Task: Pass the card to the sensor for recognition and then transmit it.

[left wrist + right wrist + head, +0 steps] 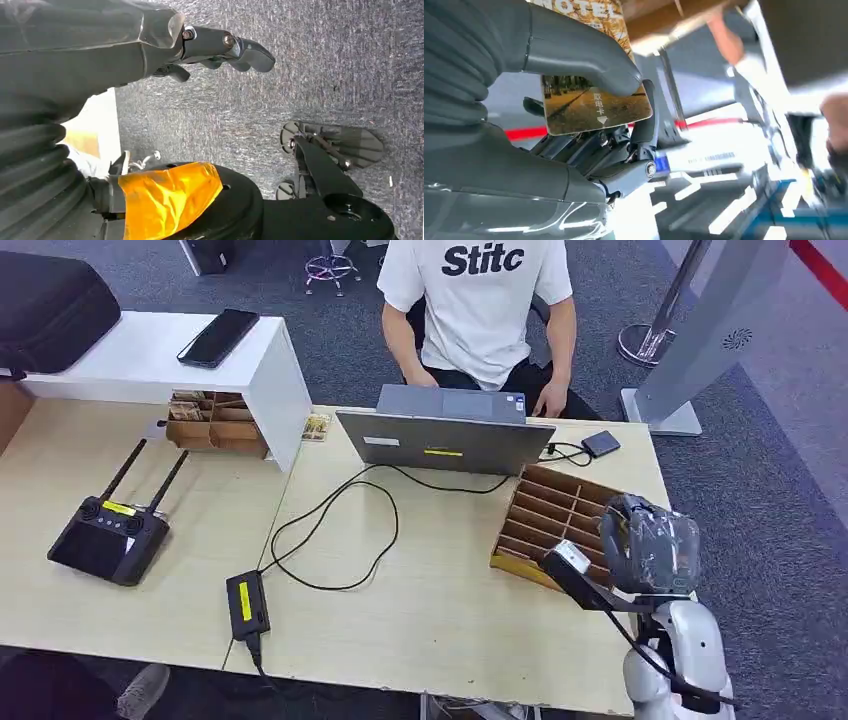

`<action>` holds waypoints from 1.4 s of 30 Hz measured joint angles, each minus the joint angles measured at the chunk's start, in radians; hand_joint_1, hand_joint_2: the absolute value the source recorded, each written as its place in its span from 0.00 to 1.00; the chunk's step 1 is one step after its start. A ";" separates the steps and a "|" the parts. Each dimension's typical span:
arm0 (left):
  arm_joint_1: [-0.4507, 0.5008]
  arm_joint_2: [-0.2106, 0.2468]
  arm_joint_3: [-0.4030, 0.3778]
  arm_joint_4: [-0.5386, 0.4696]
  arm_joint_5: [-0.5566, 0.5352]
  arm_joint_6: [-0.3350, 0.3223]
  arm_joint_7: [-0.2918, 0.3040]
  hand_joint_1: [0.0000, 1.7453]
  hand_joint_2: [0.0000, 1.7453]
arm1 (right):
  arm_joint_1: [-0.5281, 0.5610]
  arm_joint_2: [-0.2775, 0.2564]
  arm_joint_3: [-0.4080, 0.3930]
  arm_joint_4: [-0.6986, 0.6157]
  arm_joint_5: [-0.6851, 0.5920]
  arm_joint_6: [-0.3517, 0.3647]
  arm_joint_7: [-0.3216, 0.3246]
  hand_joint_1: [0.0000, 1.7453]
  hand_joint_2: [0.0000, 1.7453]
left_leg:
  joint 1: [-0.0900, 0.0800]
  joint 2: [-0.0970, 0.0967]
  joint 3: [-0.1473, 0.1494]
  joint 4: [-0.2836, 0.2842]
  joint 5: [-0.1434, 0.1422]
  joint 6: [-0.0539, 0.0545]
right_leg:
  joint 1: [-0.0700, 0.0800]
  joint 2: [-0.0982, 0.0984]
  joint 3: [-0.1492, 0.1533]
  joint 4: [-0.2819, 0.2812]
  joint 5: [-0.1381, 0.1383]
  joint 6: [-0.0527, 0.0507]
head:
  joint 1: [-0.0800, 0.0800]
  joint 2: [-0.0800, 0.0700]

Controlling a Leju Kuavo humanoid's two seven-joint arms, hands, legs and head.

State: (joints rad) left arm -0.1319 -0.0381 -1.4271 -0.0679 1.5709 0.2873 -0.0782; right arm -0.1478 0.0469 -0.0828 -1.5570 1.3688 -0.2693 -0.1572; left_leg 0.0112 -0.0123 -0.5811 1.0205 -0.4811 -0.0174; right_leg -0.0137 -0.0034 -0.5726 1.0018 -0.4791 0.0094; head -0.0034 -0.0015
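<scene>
The right hand (589, 125) pinches the card (594, 102) between its thick grey thumb and darker fingers; the card shows a brownish photo with printed characters and an arrow. In the head view this right hand (648, 545), wrapped in clear film, is raised over the surface's (430, 620) right edge, just beside the wooden divider tray (550, 515). The left hand (220, 47) hangs over the grey carpet, holding nothing, its fingers loosely apart. At the far edge an open laptop (445, 430) faces a seated person (478, 310). A black remote controller (108, 535) lies near the left edge.
</scene>
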 joint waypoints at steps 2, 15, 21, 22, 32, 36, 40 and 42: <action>0.000 0.000 0.000 0.000 0.000 0.000 0.000 0.00 1.00 | 0.000 0.000 0.010 -0.049 -0.005 0.002 -0.001 0.97 1.00 | 0.000 0.000 0.000 0.000 0.000 0.000 | 0.000 0.000 0.000 0.000 0.000 0.000 | 0.000 0.000; 0.000 -0.001 0.000 0.000 0.000 0.000 0.000 0.00 1.00 | 0.000 0.000 0.027 -0.149 -0.006 0.001 -0.001 0.98 1.00 | 0.000 0.000 0.000 0.000 0.000 0.000 | 0.000 0.000 0.000 0.000 0.000 0.000 | 0.000 0.000; 0.000 -0.001 0.000 0.000 0.000 -0.003 0.000 0.00 1.00 | 0.000 0.000 0.029 -0.168 -0.017 0.001 -0.008 0.97 1.00 | 0.000 0.000 0.000 0.000 0.000 0.000 | 0.000 0.000 0.000 0.000 0.000 0.000 | 0.000 0.000; 0.000 -0.001 0.000 0.000 0.000 -0.003 0.000 0.00 1.00 | -0.001 0.000 0.030 -0.170 -0.022 0.001 -0.011 0.97 1.00 | 0.000 0.000 0.000 0.000 0.000 0.000 | 0.000 0.000 0.000 0.000 0.000 0.000 | 0.000 0.000; -0.018 0.003 -0.055 0.000 -0.040 -0.033 -0.013 0.00 1.00 | -0.419 -0.031 0.066 0.133 0.037 0.184 0.089 0.98 1.00 | 0.000 0.006 0.000 0.001 0.005 0.001 | 0.000 0.006 -0.001 0.001 0.006 0.000 | 0.000 0.000; -0.018 0.004 -0.075 0.000 -0.042 -0.034 -0.013 0.00 1.00 | -0.547 -0.047 0.083 0.302 0.051 0.161 0.095 1.00 1.00 | 0.000 0.004 0.000 0.001 0.006 0.001 | 0.000 0.004 0.000 0.001 0.006 0.001 | 0.000 0.000; -0.018 0.004 -0.091 0.000 -0.047 -0.036 -0.012 0.00 1.00 | -0.613 -0.054 0.101 0.407 0.083 0.200 0.129 0.99 1.00 | 0.000 0.004 -0.001 0.001 0.005 0.001 | 0.000 0.005 -0.001 0.001 0.006 0.001 | 0.000 0.000; -0.020 0.004 -0.094 0.000 -0.051 -0.038 -0.012 0.00 1.00 | -0.656 -0.056 0.105 0.475 0.093 0.215 0.148 1.00 1.00 | 0.000 0.004 -0.001 0.001 0.005 0.001 | 0.000 0.005 -0.002 0.001 0.006 0.001 | 0.000 0.000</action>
State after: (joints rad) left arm -0.1515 -0.0340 -1.5213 -0.0679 1.5198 0.2491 -0.0904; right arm -0.8040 -0.0092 0.0221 -1.0821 1.4614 -0.0546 -0.0095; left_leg 0.0111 -0.0084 -0.5821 1.0219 -0.4756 -0.0164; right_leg -0.0138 0.0014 -0.5744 1.0029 -0.4729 0.0102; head -0.0038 -0.0015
